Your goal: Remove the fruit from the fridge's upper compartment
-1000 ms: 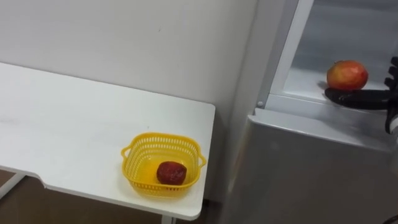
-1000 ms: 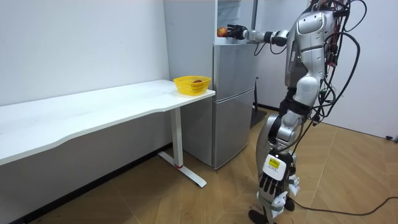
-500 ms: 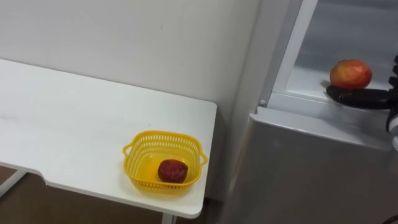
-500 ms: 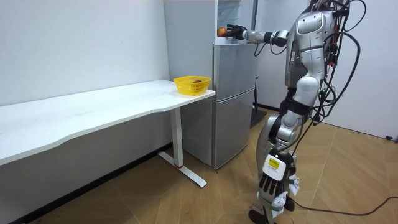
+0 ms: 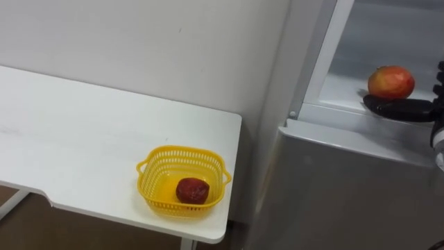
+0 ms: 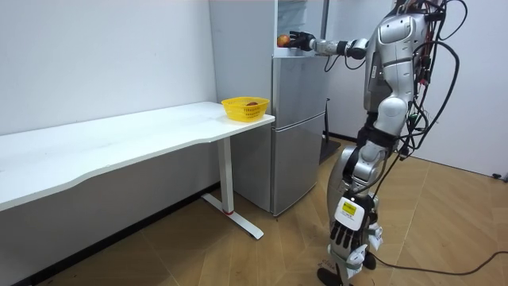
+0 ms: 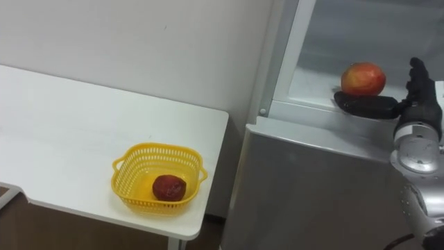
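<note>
Landmark is the fridge (image 7: 326, 187). It is grey, three-part, with the upper compartment open and the two lower doors closed.

The apple (image 7: 363, 78), red-yellow, sits on the shelf floor of the fridge's upper compartment, near the front edge, upright and resting on the shelf.

The right hand (image 7: 411, 103) is reached into the fridge's upper compartment at the apple. The thumb (image 7: 364, 104) lies flat along the shelf edge just in front of and below the apple. The fingers (image 7: 418, 76) stand straight up on the apple's right, so the hand is spread and not clamped on anything. Can't tell whether the thumb touches the apple; the fingers are apart from it.

The white surface (image 7: 69, 132) stands to the fridge's left, against the wall, its end just beside the fridge's side.

The yellow basket (image 7: 139, 198) is on the surface at the corner nearest the fridge, below the level of the fridge's upper compartment. A dark red fruit (image 7: 169, 187) lies inside it, toward the side facing the fridge.

In the room view the robot stands upright on the wood floor in front of the fridge, on the room view's right of it. Its arm is stretched out level into the top compartment (image 6: 295, 38).
</note>
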You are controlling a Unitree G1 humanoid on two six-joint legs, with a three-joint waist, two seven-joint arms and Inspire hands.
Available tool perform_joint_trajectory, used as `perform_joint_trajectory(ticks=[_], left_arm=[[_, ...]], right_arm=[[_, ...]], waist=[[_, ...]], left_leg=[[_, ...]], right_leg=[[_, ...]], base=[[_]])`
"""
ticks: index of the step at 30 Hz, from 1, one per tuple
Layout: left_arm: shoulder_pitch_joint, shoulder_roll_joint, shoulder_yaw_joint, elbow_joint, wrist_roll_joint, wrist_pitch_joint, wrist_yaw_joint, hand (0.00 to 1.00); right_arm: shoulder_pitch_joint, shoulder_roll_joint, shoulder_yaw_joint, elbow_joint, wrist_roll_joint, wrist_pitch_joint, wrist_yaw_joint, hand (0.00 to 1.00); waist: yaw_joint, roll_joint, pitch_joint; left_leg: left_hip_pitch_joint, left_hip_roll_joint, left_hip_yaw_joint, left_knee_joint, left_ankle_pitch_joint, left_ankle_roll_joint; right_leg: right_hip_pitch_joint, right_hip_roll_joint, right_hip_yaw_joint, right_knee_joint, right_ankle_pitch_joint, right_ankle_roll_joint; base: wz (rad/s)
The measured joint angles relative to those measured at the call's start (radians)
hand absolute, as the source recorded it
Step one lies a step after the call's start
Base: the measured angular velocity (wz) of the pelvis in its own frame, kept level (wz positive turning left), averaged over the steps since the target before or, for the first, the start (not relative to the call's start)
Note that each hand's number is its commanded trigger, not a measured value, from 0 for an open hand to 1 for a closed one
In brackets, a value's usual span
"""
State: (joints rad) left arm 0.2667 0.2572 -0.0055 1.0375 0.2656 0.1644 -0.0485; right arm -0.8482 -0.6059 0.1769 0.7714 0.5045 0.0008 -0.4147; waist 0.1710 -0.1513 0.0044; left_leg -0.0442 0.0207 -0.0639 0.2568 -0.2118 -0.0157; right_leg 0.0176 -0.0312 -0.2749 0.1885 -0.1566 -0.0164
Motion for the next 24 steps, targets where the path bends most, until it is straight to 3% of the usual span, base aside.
perform_joint_trajectory(ticks=[19,24], left_arm=[[0.002,0.001,0.000,0.000,0.001,-0.001,-0.005,0.00],[0.006,0.001,-0.001,-0.010,0.001,-0.003,-0.003,0.00]], right_arm=[[0.000,-0.003,0.001,0.002,0.007,0.000,0.024,0.00],[0.000,-0.027,0.041,0.002,0.006,-0.006,0.060,0.00]], waist=[[0.000,0.004,0.0027],[0.001,0.003,0.0025]], left_leg=[[0.000,0.001,0.001,-0.001,0.001,-0.001],[0.000,0.003,0.004,-0.008,0.005,-0.004]], right_leg=[[0.000,0.001,0.002,-0.001,0.000,0.000],[-0.005,0.003,0.004,0.000,0.002,-0.003]], base=[[0.00],[0.00]])
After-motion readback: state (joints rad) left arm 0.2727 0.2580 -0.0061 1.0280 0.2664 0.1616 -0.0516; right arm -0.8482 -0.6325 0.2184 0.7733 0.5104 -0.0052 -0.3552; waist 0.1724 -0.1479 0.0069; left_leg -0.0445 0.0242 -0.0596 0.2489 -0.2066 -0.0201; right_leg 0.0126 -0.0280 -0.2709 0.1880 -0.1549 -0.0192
